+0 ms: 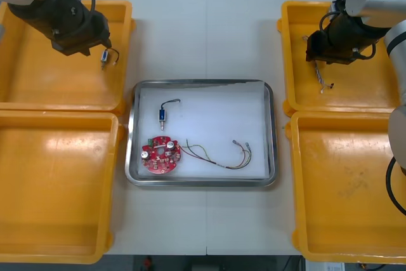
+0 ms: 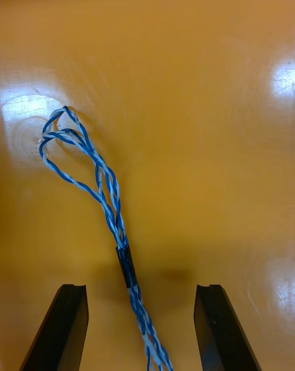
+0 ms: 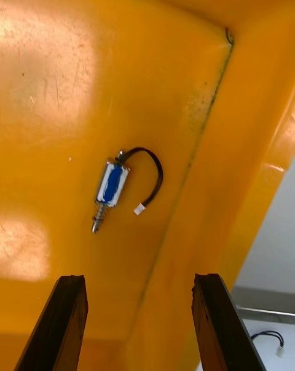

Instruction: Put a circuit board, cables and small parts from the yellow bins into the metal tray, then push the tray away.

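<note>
my right gripper (image 2: 140, 288) hangs open astride the twisted cable (image 2: 110, 206) in the far right bin (image 1: 374, 87); i'd drop straight and pinch its black band (image 2: 125, 265). left gripper (image 3: 140, 279), open, hovers over the far left bin (image 1: 38, 74).

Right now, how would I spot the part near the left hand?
Find the far yellow bin on the robot's left. By its tray-side wall, before the open left hand, lies a small metal part. Blue body, curled black lead; its twin lies in the metal tray.

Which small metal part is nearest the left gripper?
The small metal part in the far left yellow bin, by the left gripper; the other lies in the metal tray.
</note>
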